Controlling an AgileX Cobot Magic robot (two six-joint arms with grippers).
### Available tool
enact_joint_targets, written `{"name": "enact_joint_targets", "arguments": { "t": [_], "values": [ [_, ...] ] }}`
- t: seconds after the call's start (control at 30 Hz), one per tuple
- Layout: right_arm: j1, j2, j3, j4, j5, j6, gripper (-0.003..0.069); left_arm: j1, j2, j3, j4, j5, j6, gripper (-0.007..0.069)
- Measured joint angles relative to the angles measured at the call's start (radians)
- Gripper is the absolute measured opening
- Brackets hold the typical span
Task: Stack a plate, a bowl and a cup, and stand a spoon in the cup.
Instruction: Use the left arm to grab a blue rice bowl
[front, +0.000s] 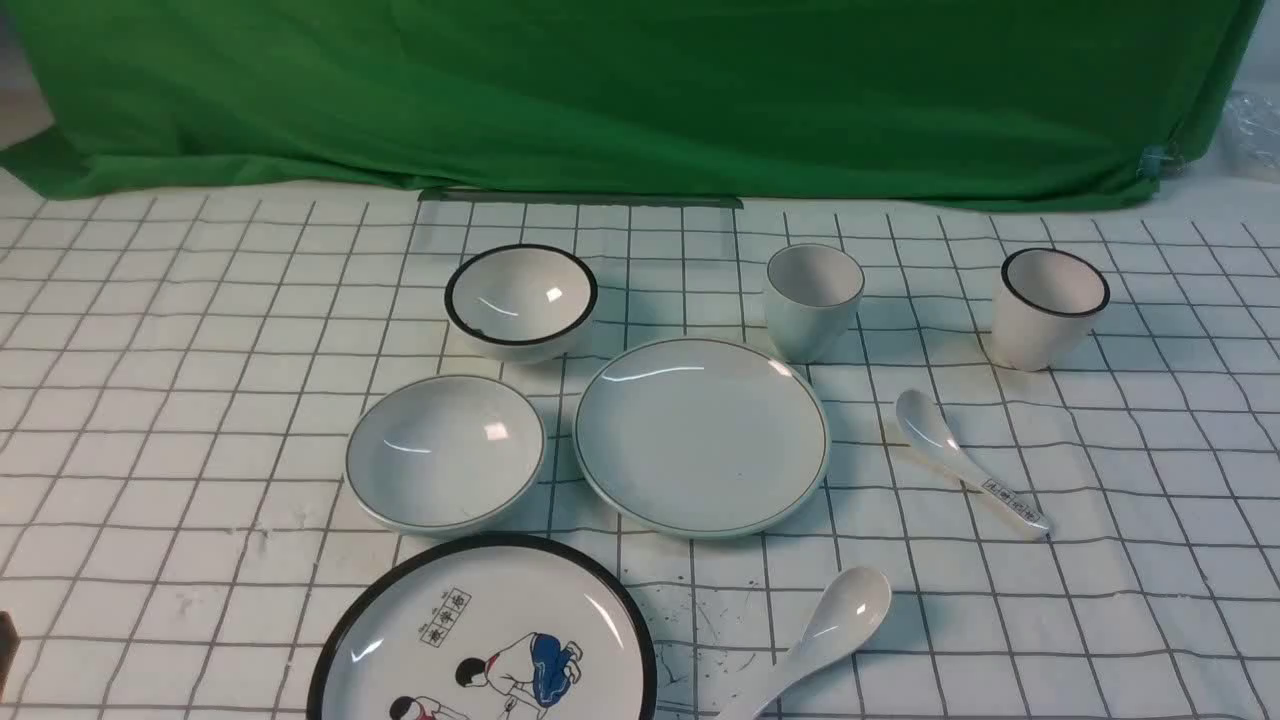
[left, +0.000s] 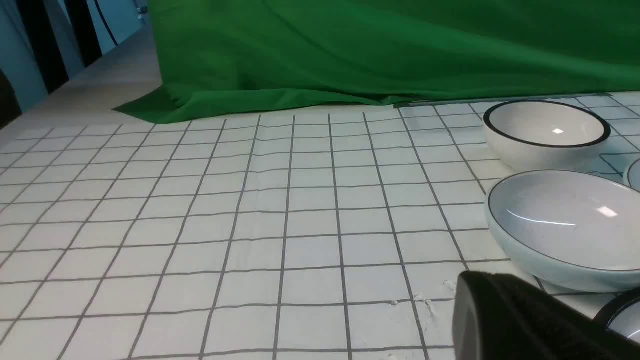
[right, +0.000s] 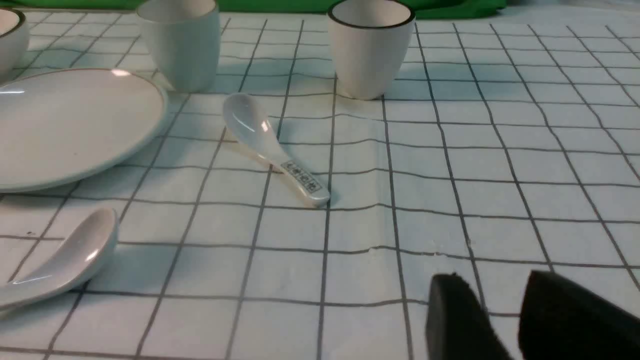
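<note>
The left arm's dark gripper (left: 486, 281) is pressed together, empty, its camera looking forward at a shallow slant over the gridded white table (left: 260, 225). Ahead and to its right sits the wide, shallow, pale bluish-white ceramic bowl (front: 445, 455).

The right arm's dark gripper (right: 492, 280) has its fingers spread apart with nothing between them, its camera likewise angled forward. To its left lies the plain glossy white ceramic spoon (right: 70, 260); ahead and leftward are the round, pale bluish-white ceramic plate (front: 705, 440) and, beyond that, the upright, pale bluish-white handleless cup (front: 812, 310).
</note>
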Motion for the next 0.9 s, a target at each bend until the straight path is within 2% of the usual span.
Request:
{"name": "enact_joint_targets", "arguments": {
  "t": [0.27, 0.4, 0.47, 0.5, 0.53, 0.67, 0.73, 0.77, 0.83, 0.9],
  "values": [
    [0.0, 0.0, 0.0, 0.0, 0.0, 0.0, 0.0239, 0.0, 0.0, 0.0, -0.003, -0.039, -0.006, 0.0002],
    [0.0, 0.0, 0.0, 0.0, 0.0, 0.0, 0.0239, 0.0, 0.0, 0.0, -0.164, -0.215, -0.049, 0.0002],
    [0.0, 0.0, 0.0, 0.0, 0.0, 0.0, 0.0239, 0.0, 0.0, 0.0, -0.193, -0.291, -0.063, 0.0002],
    [0.0, 0.0, 0.0, 0.0, 0.0, 0.0, 0.0239, 0.0, 0.0, 0.0, -0.226, -0.376, -0.096, 0.0002],
    [0.0, 0.0, 0.0, 0.0, 0.0, 0.0, 0.0239, 0.0, 0.0, 0.0, -0.234, -0.398, -0.102, 0.0002],
    [0.0, 0.0, 0.0, 0.0, -0.016, 0.0, 0.0239, 0.0, 0.0, 0.0, -0.264, -0.66, -0.312, 0.0002],
    [0.0, 0.0, 0.0, 0.0, -0.023, 0.0, 0.0239, 0.0, 0.0, 0.0, -0.264, -0.748, -0.358, 0.0002],
    [0.0, 0.0, 0.0, -0.001, -0.026, 0.0, 0.0239, 0.0, 0.0, -0.003, -0.264, -0.882, -0.411, 0.0003],
    [0.0, 0.0, 0.0, 0.001, -0.03, 0.001, 0.0239, 0.0, -0.001, -0.034, -0.268, -0.914, -0.45, 0.0002],
    [0.0, 0.0, 0.0, 0.045, -0.043, 0.037, 0.0239, 0.0, -0.001, -0.136, -0.271, -0.865, -0.472, 0.0002]
  ]
}}
